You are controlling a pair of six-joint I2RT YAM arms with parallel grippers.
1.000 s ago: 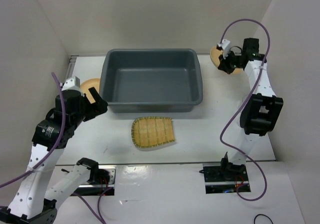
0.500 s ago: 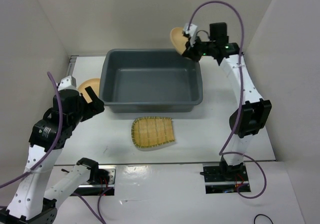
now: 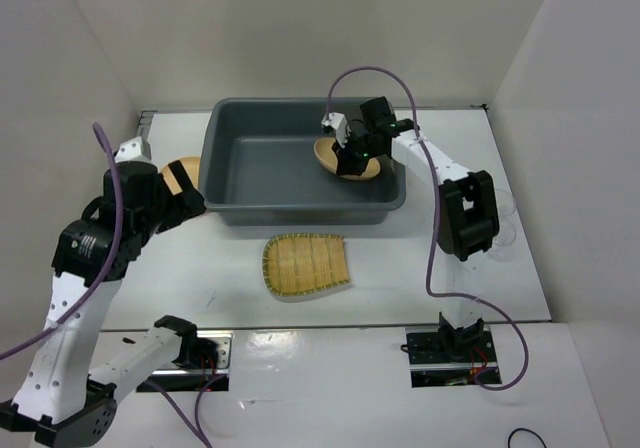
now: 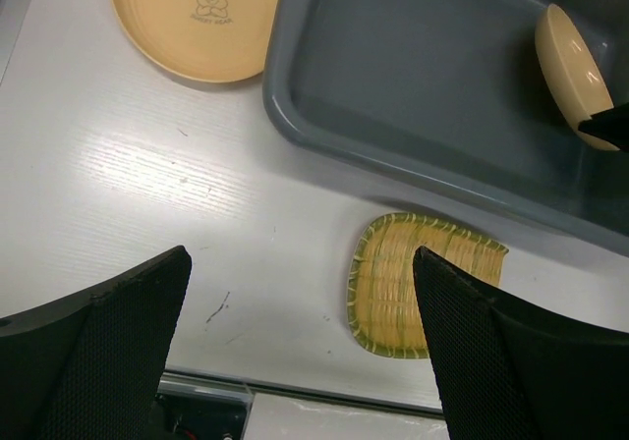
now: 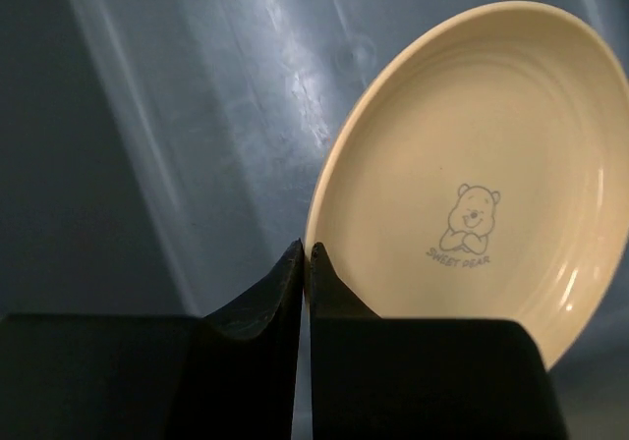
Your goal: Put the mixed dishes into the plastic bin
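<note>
The dark grey plastic bin (image 3: 232, 158) stands at the table's middle back. My right gripper (image 3: 352, 160) is inside its right part, shut on the rim of a tan-orange plate (image 3: 328, 153), which is held tilted on edge over the bin floor. The right wrist view shows the fingers pinching the rim (image 5: 307, 253) of this bear-printed plate (image 5: 472, 165). The second plate (image 3: 176, 172) lies left of the bin. My left gripper (image 3: 185, 196) hovers open and empty near it. The bamboo tray (image 3: 306, 265) lies in front of the bin. Two faint clear cups (image 3: 506, 216) seem to stand at the right.
In the left wrist view, the second plate (image 4: 197, 18), the bin's corner (image 4: 285, 116), the bamboo tray (image 4: 418, 283) and the held plate (image 4: 570, 72) all show beyond the wide-apart left gripper (image 4: 300, 263). White walls close in the table on three sides.
My right arm has carried the plate from the far right corner, over the bin's back rim, down into the bin. My left arm has shifted slightly up and back.
</note>
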